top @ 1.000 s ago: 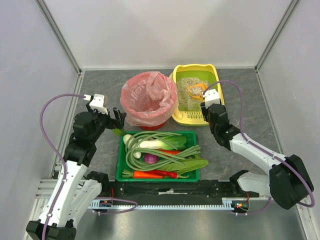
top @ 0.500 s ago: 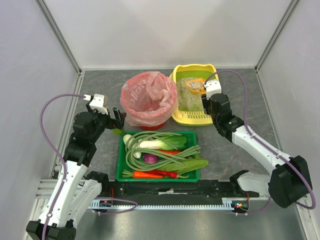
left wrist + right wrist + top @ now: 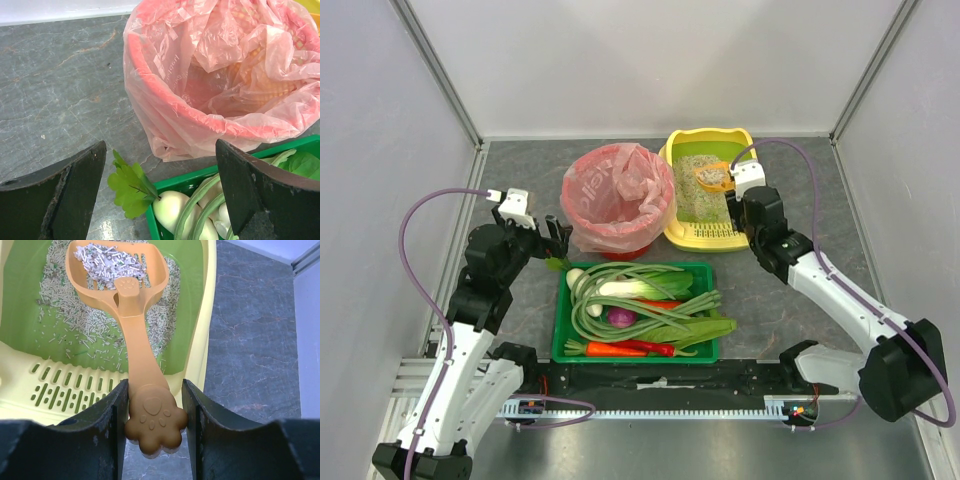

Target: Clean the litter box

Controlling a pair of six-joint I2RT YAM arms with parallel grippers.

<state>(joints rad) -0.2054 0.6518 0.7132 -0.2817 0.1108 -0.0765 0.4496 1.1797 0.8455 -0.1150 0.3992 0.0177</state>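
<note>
As your right gripper point(image 3: 154, 410) pinches the scoop point(image 3: 131, 315) by its handle, the litter box point(image 3: 682, 236) sits just right of the red bin point(image 3: 582, 192).
Scoop held level over the box, likely so clumps stay aboard; left gripper point(image 3: 160, 172) spread, empty.
</note>
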